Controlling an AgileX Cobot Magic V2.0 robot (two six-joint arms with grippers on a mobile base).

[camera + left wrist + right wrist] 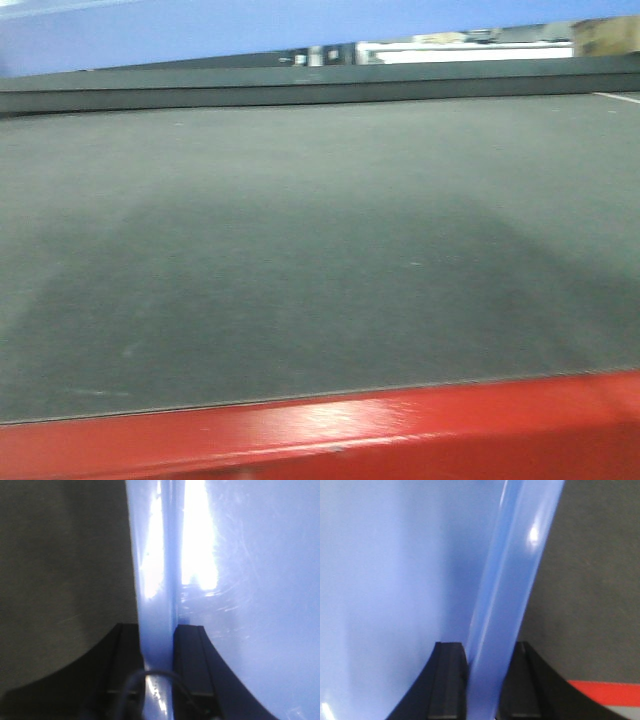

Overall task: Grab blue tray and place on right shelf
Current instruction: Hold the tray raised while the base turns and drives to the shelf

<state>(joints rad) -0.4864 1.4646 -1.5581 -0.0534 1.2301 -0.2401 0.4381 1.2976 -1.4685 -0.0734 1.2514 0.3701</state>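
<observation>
Dark grey table [320, 250] fills pretty much the whole front view, with a red edge [400, 430] along its near side. Both arms have the blue tray [260, 580] by its rim. The left pincer [159, 632] is pinching the rim, one black finger on each side. The tray's glossy floor spreads off to its right, table to its left. The right pincer [485, 650] is clamped on the rim the same way: tray to its left, table and a bit of red edge to its right.
</observation>
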